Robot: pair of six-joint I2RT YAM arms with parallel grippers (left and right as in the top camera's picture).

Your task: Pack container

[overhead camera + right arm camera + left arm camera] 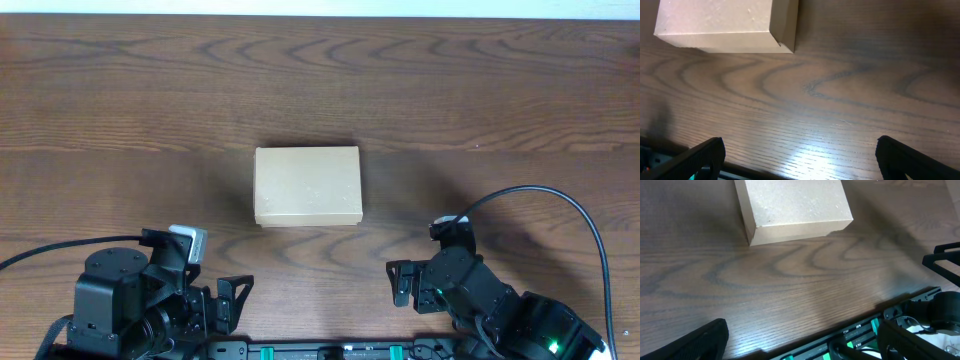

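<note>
Overhead view: the container (307,186) is lying w/ lid closed at approx. the middle of the table (120,110), flat on the wood, touching neither arm. Left gripper (230,302) is sitting near the table's near edge, left of centre, fingers spread wide, holding nothing. Right gripper (402,283) is sitting near the near edge, right of centre, fingers likewise spread, empty. Container is lying between the two and farther in, well apart from both.

Wrist views: container (792,207) is showing ahead of the left fingers (695,342); same box (725,24) ahead-left of the right fingers (912,157).

Surface: dark wood-grain tabletop; a pale strip is running along the far edge; a black cable (560,205) is looping by the right arm.
</note>
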